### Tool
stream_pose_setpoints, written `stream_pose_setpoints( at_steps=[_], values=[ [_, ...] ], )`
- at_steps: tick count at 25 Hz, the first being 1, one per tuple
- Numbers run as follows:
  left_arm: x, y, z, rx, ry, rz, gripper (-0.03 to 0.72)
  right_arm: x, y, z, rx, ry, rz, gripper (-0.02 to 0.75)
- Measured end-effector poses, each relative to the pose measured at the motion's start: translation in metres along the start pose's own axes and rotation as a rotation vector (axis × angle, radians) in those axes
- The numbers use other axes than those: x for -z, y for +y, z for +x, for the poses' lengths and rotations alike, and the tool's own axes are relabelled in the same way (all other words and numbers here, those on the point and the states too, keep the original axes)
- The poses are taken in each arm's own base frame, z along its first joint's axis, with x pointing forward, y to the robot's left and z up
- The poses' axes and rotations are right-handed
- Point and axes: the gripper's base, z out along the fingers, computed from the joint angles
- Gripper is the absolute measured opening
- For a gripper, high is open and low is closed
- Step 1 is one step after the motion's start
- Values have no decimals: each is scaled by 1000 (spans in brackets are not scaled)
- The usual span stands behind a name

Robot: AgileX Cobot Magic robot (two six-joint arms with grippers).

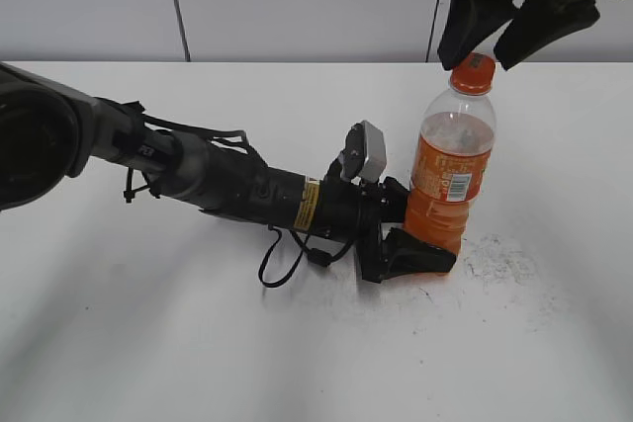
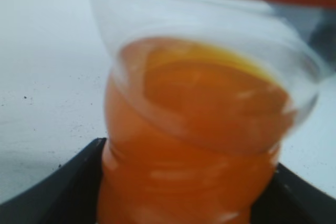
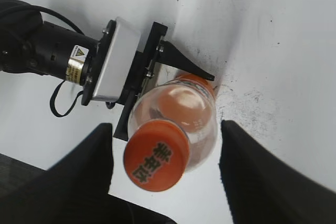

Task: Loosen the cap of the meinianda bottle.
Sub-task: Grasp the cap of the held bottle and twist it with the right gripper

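We log the meinianda bottle [image 1: 452, 170] upright toward the table's [image 1: 198, 343] right side, long axis vertical. Left tool [image 1: 420, 249] is clamped on its ridged base. Right tool [image 3: 165, 169] hangs directly above, jaws spread wide either side of the cap [image 3: 156, 154], touching nothing. Right arm is nearer; the cap lies straight below it.

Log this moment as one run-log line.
left gripper: shut on bottle base | right gripper: open, straddling cap | cap: on
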Motion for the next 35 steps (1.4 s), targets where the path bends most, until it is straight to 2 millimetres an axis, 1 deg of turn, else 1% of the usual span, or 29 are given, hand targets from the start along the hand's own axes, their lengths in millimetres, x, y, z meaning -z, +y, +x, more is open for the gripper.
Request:
stream_pose_setpoints(
  at_steps=[3, 5, 6, 11, 14, 15, 16, 20, 22, 24, 27, 28, 31, 32, 33, 35],
  values=[
    [0, 0, 0, -1, 0, -1, 565, 0, 1, 0, 11, 0, -10, 356],
    [0, 0, 0, 0, 0, 0, 565, 0, 1, 0, 22, 0, -13, 271],
    [0, 0, 0, 0, 0, 0, 565, 0, 1, 0, 25, 0, -14, 259],
    [0, 0, 0, 0, 0, 0, 565, 0, 2, 0, 74, 0, -17, 259],
    [0, 0, 0, 0, 1, 1, 565, 0, 2, 0, 194, -1, -21, 259],
    [0, 0, 0, 0, 1, 1, 565, 0, 2, 0, 204, -1, -22, 259],
    [0, 0, 0, 0, 1, 1, 565, 0, 2, 0, 309, -3, -25, 259],
    [0, 0, 0, 0, 1, 1, 565, 1, 4, 0, 599, -13, -39, 255],
    [0, 0, 0, 0, 1, 1, 565, 2, 5, 0, 688, -20, -49, 252],
    [0, 0, 0, -1, 1, 1, 564, 2, 6, 0, 727, -24, -55, 251],
    [0, 0, 0, -2, 2, 3, 564, 2, 6, 0, 706, -26, -63, 253],
    [0, 0, 0, -2, 1, 4, 564, 2, 7, 0, 637, -25, -65, 285],
    [-1, -1, 0, -2, 2, 4, 564, 3, 8, 1, 437, -22, -76, 451],
    [-1, -1, 0, -2, 2, 4, 564, 3, 8, 1, 381, -19, -77, 489],
    [-1, -1, 0, -2, 2, 4, 564, 3, 7, 1, 313, -17, -75, 517],
    [-1, -1, 0, -2, 2, 4, 564, 3, 6, 1, 197, -11, -59, 526]
  ],
)
